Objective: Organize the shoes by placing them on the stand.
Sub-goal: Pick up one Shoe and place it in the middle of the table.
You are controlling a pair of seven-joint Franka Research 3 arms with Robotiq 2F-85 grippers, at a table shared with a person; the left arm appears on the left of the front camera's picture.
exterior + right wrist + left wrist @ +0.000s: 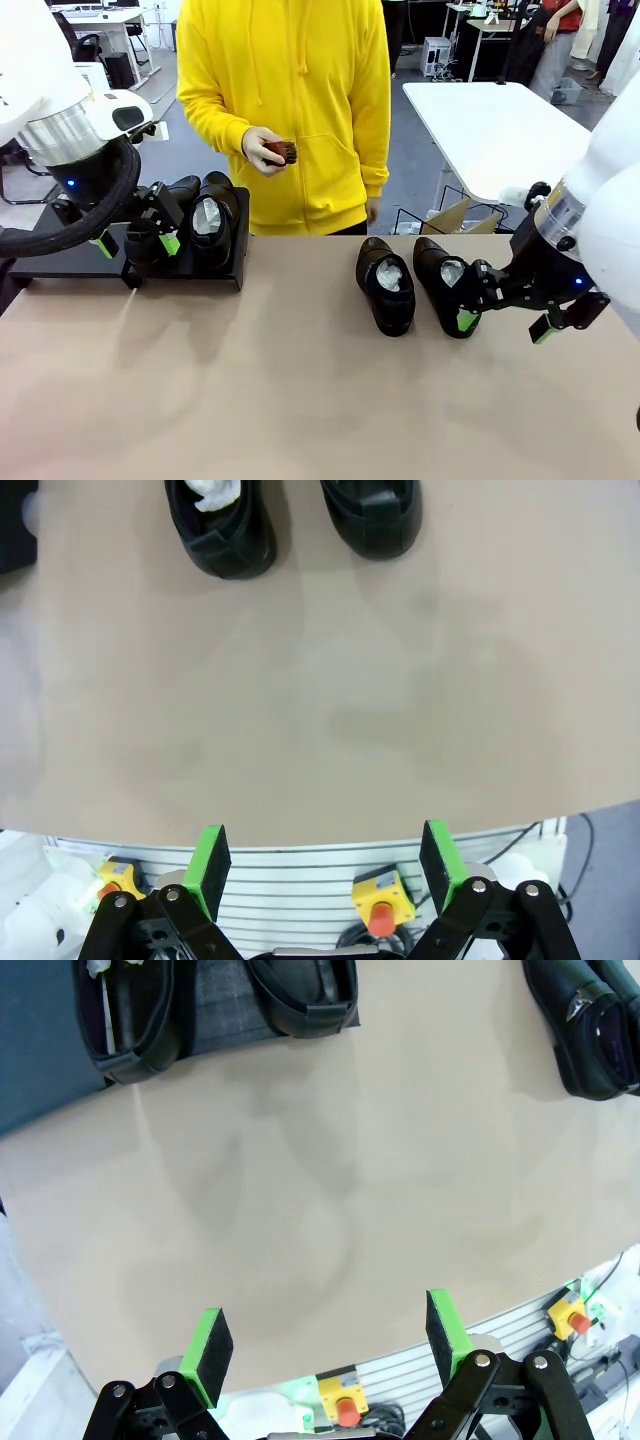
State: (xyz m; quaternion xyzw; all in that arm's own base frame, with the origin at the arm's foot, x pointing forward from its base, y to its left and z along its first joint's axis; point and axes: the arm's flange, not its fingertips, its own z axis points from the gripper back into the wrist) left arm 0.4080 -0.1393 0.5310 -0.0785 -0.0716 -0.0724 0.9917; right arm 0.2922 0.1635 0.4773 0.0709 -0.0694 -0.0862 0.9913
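Note:
Two glossy black shoes [213, 225] [178, 192] stuffed with white paper rest on the low black stand [60, 262] at the far left. My left gripper [138, 243] hovers open just in front of them and partly hides the left one. The left wrist view has my left gripper [328, 1338] open over bare table, with the two shoes [130, 1010] [305, 995] on the stand [225, 1015] at the top. Two more shoes [388, 285] [447, 283] lie side by side on the table right of centre. My right gripper [503, 325] stands open just right of them. My right gripper [324, 860] points down over bare table, the shoes [222, 525] [372, 515] above.
A person in a yellow hoodie stands at the far side holding a small brown brush [281, 152]. A white table [490, 130] and a cardboard box [450, 215] are behind at the right. Emergency-stop buttons [345, 1400] [380, 905] sit below the near table edge.

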